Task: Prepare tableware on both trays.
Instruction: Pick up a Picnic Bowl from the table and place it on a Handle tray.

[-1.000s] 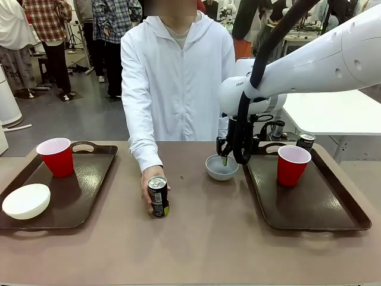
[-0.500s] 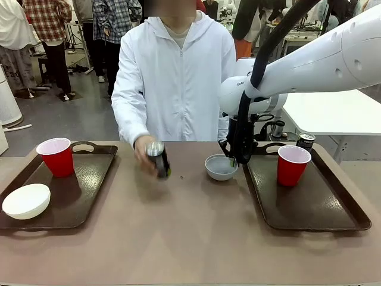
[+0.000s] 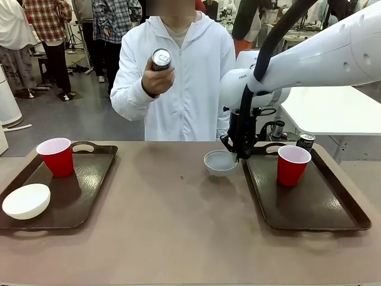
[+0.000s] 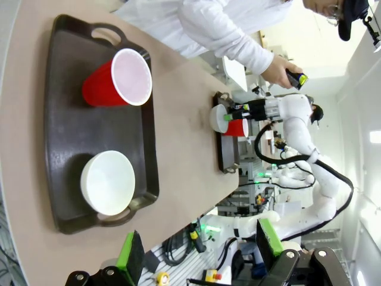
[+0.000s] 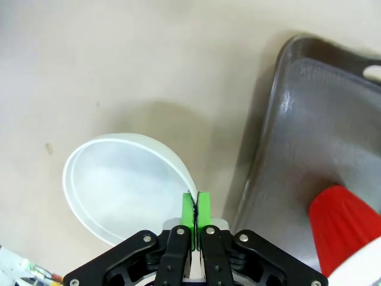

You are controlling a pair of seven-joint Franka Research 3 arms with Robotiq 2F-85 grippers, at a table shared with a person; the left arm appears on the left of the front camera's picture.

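- The right pincer (image 5: 195,210) is pinched flat on the near rim of the grey bowl (image 5: 122,182), pads pressed together on the thin wall; in the front view the bowl (image 3: 219,161) hangs tilted, just clear of the tabletop (image 3: 178,226), beside the right tray (image 3: 309,205).
- That tray carries a red cup (image 3: 292,165), with a can (image 3: 305,141) at its far corner.
- The left pincer (image 4: 199,253) hangs high off to the side of the left tray (image 4: 65,149), pads wide apart and holding nothing. On that tray stand the other red cup (image 4: 116,80) and the white bowl (image 4: 108,182).
- The person's hand (image 3: 156,80) holds the second can (image 3: 161,59) up at chest height, well away from both trays.
- Likely next step: carry the grey bowl over the tray's raised rim and set it down on bare tray.
- Risks, as I judge them:
  - A one-sided rim grip lets the bowl swing or slip out if the arm moves sharply.
  - The hanging low edge could catch the tray rim if not lifted enough, shoving the tray or twisting the bowl loose.
  - Setting down too near the cup could tip it.
  - Released while tilted, the bowl may rock or land on the rim.
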